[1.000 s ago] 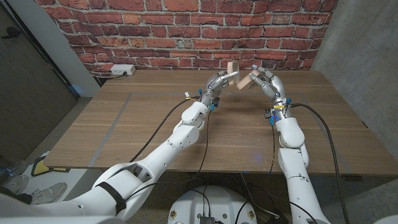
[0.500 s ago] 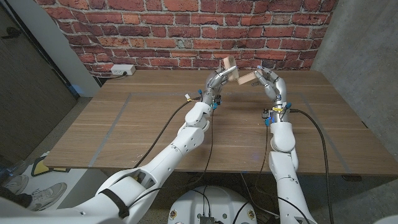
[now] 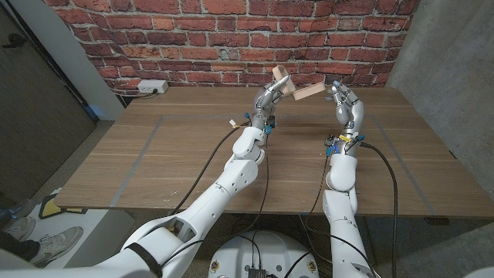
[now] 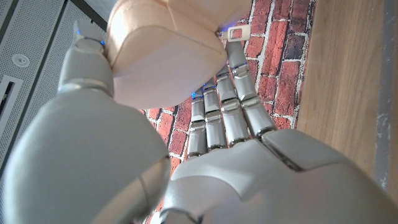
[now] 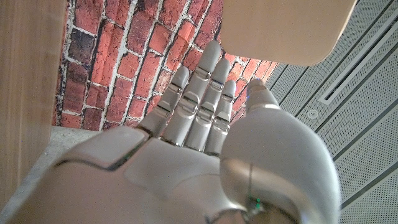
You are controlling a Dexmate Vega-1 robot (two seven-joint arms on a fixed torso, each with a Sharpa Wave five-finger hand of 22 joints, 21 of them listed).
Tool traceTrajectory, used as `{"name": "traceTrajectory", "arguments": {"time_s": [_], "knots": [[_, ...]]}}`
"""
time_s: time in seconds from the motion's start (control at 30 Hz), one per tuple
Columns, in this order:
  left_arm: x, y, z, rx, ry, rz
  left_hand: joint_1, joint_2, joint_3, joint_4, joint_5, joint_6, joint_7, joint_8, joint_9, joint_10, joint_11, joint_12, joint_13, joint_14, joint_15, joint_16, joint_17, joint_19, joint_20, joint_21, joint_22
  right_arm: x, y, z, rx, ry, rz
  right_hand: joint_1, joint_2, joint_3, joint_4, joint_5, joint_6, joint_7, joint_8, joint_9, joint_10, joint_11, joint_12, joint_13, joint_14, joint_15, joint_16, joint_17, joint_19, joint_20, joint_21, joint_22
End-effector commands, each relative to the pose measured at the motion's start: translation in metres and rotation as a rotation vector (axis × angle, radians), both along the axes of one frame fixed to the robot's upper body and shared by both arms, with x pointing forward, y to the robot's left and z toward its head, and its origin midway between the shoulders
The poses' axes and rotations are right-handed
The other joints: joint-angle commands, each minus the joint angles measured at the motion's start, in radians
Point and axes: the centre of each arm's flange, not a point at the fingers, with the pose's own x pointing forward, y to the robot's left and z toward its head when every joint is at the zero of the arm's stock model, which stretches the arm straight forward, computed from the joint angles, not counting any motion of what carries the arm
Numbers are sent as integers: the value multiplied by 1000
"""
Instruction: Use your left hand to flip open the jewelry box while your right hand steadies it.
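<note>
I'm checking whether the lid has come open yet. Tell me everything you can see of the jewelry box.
The jewelry box is pale, unpainted-looking wood with rounded corners, held up in the air near the brick wall, above the table's far edge. It is open: one half stands tilted up in the left hand, the other reaches toward the right hand, which is not gripping it. Its inside cannot be made out.

Even bright light, soft shadows; wrist pics blurry up close
</note>
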Motion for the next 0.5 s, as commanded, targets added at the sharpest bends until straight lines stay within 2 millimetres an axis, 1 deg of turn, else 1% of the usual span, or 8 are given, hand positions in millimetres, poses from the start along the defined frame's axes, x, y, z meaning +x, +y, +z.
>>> {"name": "traceTrajectory", "arguments": {"time_s": [0.03, 0.17, 0.23, 0.27, 0.33, 0.4, 0.43, 0.5], "knots": [[-8, -1, -3, -17, 16, -4, 111, 192, 196, 193, -2, 272, -276, -18, 9, 216, -287, -15, -6, 207, -331, -3, -13, -29, -110, -6, 1, -6, 0, -5, 76, -30, -33, 2, -6, -5, 0, 1, -2, 0, -4, 4, 3, -7, -3, 1, 3, -71, -9, -2, -3, -158, 6, -2], [-11, 0, -3, -21, 13, 5, 106, 193, 196, 196, -2, 272, -276, -23, 9, 210, -290, -19, -8, 201, -330, -3, -18, -34, -108, -9, 1, -8, -1, -5, 74, -30, -24, 2, -7, -7, 0, 2, -6, -1, -6, 4, 1, -5, -4, 0, 3, -70, -13, -3, -5, -158, 7, -4], [-12, 0, -4, -25, 16, 9, 105, 192, 196, 196, -2, 270, -274, -26, 9, 210, -291, -20, -9, 198, -330, -3, -21, -36, -108, -11, 1, -9, -2, -5, 63, -29, -16, -15, -16, -19, 8, 0, -12, 6, -10, 3, -2, 3, -6, 0, 0, -68, -21, -7, -2, -155, 10, -7], [-13, 1, -4, -25, 13, 12, 105, 192, 196, 196, -2, 266, -274, -28, 9, 210, -291, -20, -10, 197, -330, -3, -22, -36, -108, -12, 1, -9, -2, -5, 58, -29, -8, -38, -23, -32, 21, -3, -14, 12, -12, 2, -4, 4, -8, -1, 1, -66, -29, -11, -1, -154, 12, -10], [-14, 1, -4, -25, 9, 17, 103, 193, 196, 197, -2, 265, -275, -30, 9, 208, -289, -21, -10, 195, -330, -3, -24, -35, -109, -12, 1, -9, -2, -6, 48, -34, 28, -126, -41, -79, 69, -12, -27, 30, -21, -3, -11, 38, -23, -19, 3, -62, -55, -26, 9, -129, 22, -25], [-14, 1, -4, -22, 5, 18, 103, 193, 196, 197, -2, 267, -273, -30, 10, 209, -289, -21, -11, 194, -330, -2, -25, -34, -111, -12, 0, -8, -3, -6, 14, -23, 59, -183, -54, -110, 99, -18, -52, 34, -29, -5, -48, 61, -43, -24, -25, -57, -84, -41, 0, -104, 25, -35], [-15, 1, -4, -24, 7, 19, 102, 193, 196, 197, -2, 267, -271, -31, 10, 206, -289, -22, -11, 193, -331, -2, -26, -36, -111, -13, 0, -7, -3, -6, -5, -22, 80, -247, -58, -138, 135, -25, -81, 42, -35, -5, -75, 79, -61, -29, -57, -53, -114, -60, -16, -77, 24, -45], [-15, 1, -4, -23, 7, 18, 101, 193, 197, 198, -2, 267, -271, -32, 10, 205, -289, -23, -12, 192, -331, -2, -27, -35, -112, -13, 0, -7, -3, -5, -56, 2, 116, -316, -73, -175, 169, -33, -138, 54, -44, -5, -149, 109, -97, -37, -136, -30, -171, -97, -49, -43, 16, -61]]}}
